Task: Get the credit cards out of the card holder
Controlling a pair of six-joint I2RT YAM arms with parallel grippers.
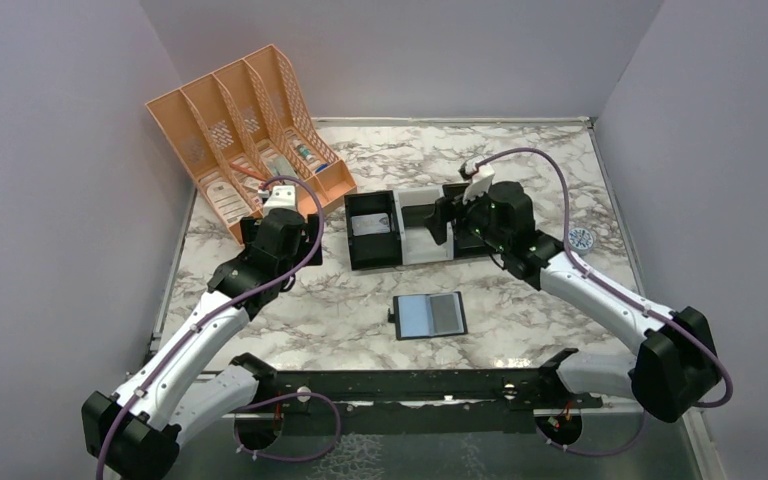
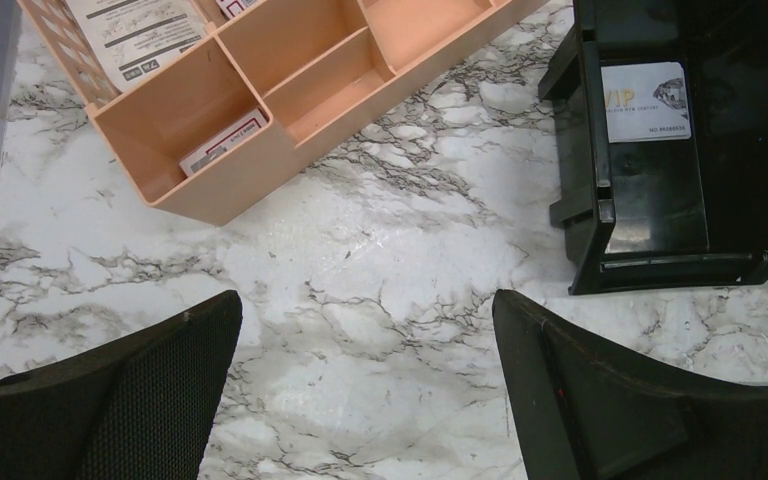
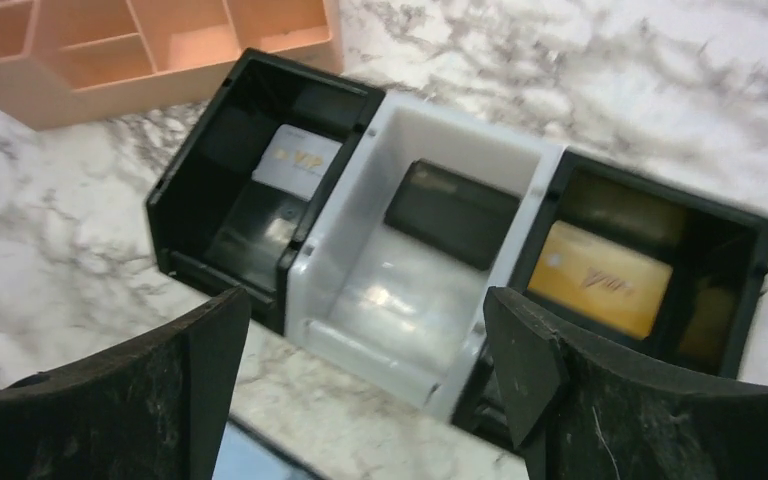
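Note:
The card holder [image 1: 430, 315] lies open on the marble in front of the tray, blue-grey lining up, and its right half looks darker grey. Its blue corner [image 3: 250, 462] shows in the right wrist view. Three credit cards lie in the tray: a white one [image 3: 295, 160] in the left black compartment, a dark one [image 3: 450, 210] in the white middle, and a gold one [image 3: 600, 278] on the right. My right gripper [image 3: 365, 300] hangs open and empty over the tray's near edge [image 1: 447, 222]. The left gripper [image 2: 365, 300] is open over bare marble, left of the tray.
The black-and-white three-compartment tray [image 1: 375, 262] stands mid-table. An orange desk organiser [image 1: 245, 130] with papers and small items sits at the back left, close to my left arm. A small round object [image 1: 581, 238] lies near the right wall. Walls close in three sides.

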